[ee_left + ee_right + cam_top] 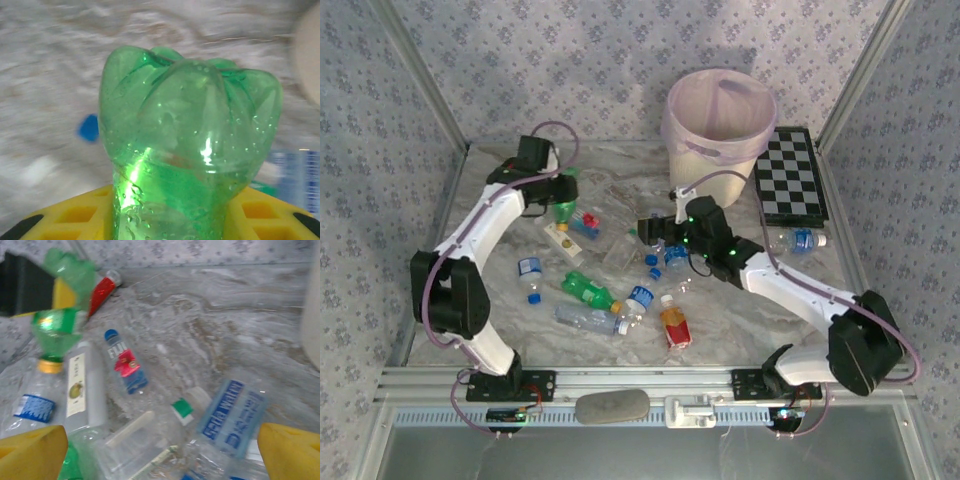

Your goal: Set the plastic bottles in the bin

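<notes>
The left end effector (558,193) pinched a green bottle (190,150) at the far left of the desk (740,320), well apart from the bin (692,140). The right end effector (160,455) hung spread wide over clear bottles (227,415).

The green bottle (190,140) in the left gripper (172,225) runs off the bottom edge (its cap end hidden). Ahead of the fingers (75,215), left, a blue blob (89,128) is too blurred to name.
</notes>
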